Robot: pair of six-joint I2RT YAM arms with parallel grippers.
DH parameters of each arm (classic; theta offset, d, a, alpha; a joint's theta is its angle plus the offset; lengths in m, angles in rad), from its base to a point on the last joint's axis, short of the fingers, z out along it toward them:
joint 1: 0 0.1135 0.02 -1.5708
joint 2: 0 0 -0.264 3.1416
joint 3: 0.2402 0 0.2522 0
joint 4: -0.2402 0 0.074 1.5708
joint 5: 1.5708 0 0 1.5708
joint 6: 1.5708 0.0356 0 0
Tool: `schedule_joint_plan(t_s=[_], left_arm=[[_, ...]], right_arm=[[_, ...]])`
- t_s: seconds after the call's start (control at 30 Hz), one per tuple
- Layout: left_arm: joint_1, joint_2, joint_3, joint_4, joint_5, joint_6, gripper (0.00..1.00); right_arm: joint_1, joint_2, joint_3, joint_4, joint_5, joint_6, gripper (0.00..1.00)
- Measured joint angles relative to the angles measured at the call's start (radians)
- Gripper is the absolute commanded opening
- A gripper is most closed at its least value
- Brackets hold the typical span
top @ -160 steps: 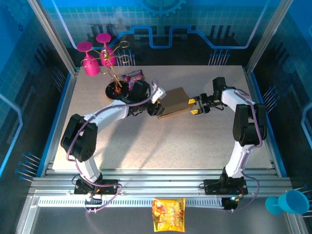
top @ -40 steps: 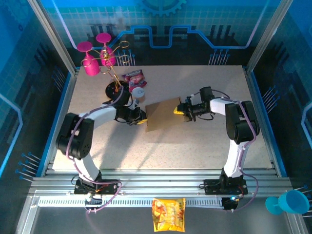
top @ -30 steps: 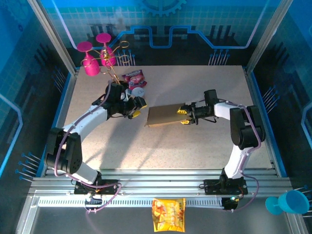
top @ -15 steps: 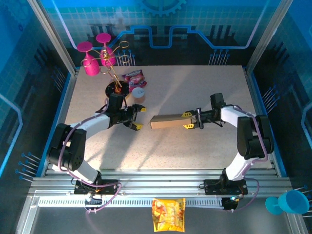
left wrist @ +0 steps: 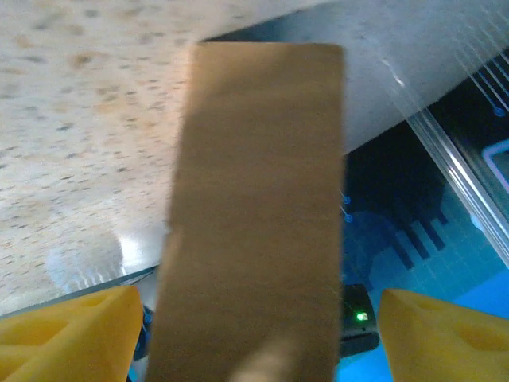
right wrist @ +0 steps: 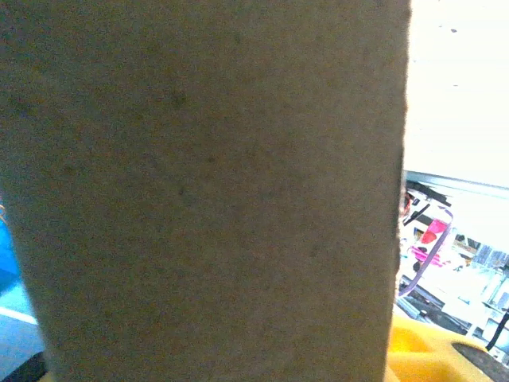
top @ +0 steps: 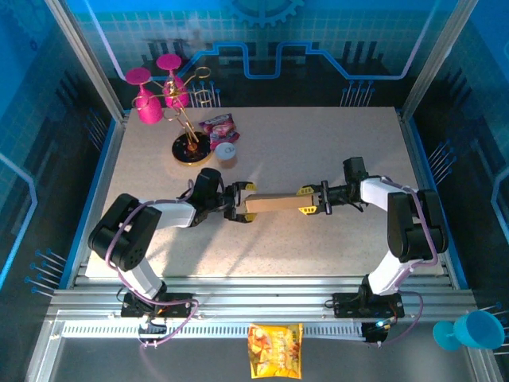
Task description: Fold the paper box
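L fingers (left wrist: 67, 330) moved to paper box (top: 274, 204) end, open; R fingers (top: 306, 191) clamp it.

Paper box (top: 274, 205) plain brown, table (top: 318, 151) speckled beige, cups (top: 147, 103) magenta, snack packet (top: 275, 348) orange-yellow.

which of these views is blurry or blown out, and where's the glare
Top external: sharp, with a bright patch on the table and soft shadows toward the front. Left wrist: the paper box blurs toward the lens, with a glare spot on the table at lower left. Right wrist: the paper box is soft, the table at upper right blown out white.
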Motion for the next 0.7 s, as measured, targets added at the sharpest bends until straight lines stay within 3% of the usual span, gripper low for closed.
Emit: schedule_joint_plan(t_s=[0.17,0.53,0.7], left_arm=[[-0.008,0.028,0.000,0.074,-0.025,0.000,0.62],[-0.039,0.005,0.000,0.066,-0.058,0.000,0.56],[-0.039,-0.026,0.000,0.026,-0.061,0.000,0.40]], right_arm=[[-0.001,0.014,0.000,0.020,-0.004,0.010,0.26],[-0.008,0.057,-0.002,0.072,-0.026,0.033,0.26],[-0.016,0.075,-0.001,0.091,-0.031,0.039,0.36]])
